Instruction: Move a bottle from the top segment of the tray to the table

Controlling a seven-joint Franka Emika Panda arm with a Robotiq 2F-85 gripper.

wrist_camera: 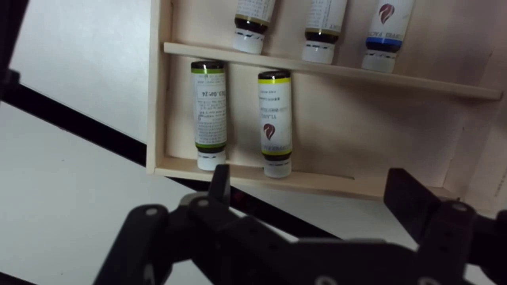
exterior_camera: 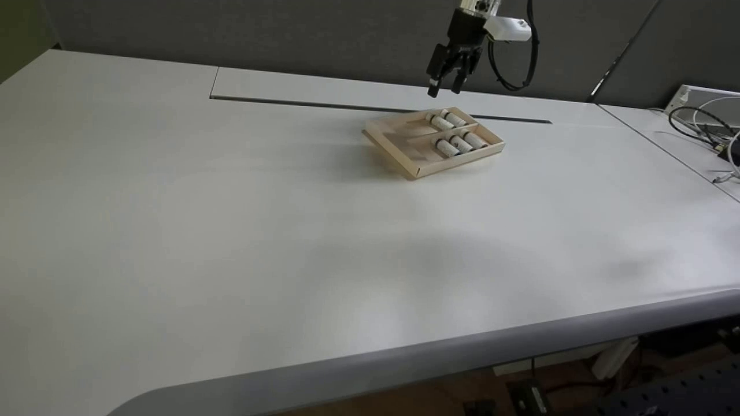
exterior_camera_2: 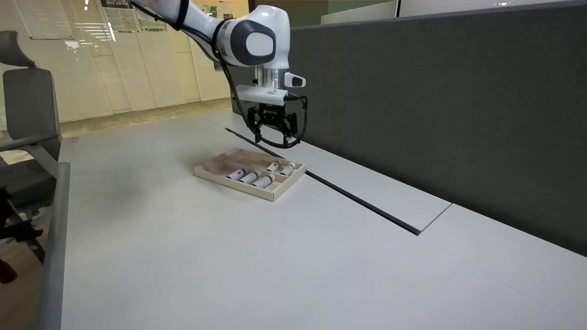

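The beige wooden tray [exterior_camera: 457, 163] [exterior_camera_2: 291, 183] [wrist_camera: 332, 70] lies on the white table [exterior_camera: 260, 231] [exterior_camera_2: 344, 256] [wrist_camera: 71, 206]. A divider splits it. In the wrist view, the lower segment holds a green-banded bottle [wrist_camera: 210, 109] and a yellow-banded bottle [wrist_camera: 275, 114], caps towards the gripper. The upper segment holds three bottles, including a blue-banded bottle [wrist_camera: 390, 23]; their far ends are cut off. All bottles lie on their sides. My gripper [exterior_camera: 445, 89] [exterior_camera_2: 271, 140] [wrist_camera: 309, 173] is open and empty, above and beside the tray on its two-bottle side, touching nothing.
A dark grey partition [exterior_camera: 260, 34] [exterior_camera_2: 435, 105] stands along the table's edge behind the gripper. A dark inset strip [exterior_camera: 312, 104] [exterior_camera_2: 367, 205] runs past the tray. Cables [exterior_camera: 708, 130] lie at the far right in an exterior view. A chair [exterior_camera_2: 32, 105] stands beside the table.
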